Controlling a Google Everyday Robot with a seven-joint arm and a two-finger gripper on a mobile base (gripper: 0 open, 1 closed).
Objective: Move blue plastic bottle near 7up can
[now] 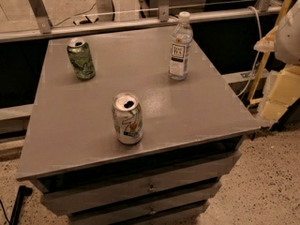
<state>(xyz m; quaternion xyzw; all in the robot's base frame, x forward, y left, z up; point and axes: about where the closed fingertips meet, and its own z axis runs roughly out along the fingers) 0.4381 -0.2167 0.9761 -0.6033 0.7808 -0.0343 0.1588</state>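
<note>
The tool is at the right edge of the camera view, fully open and holding nothing; on the grey bench the blue plastic bottle stands upright at about one o'clock, white cap on, towards the far right corner; the 7up can stands upright at six o'clock, near the front edge, well apart from the bottle; a darker green can stands at ten o'clock; drawers show below the front edge.
</note>
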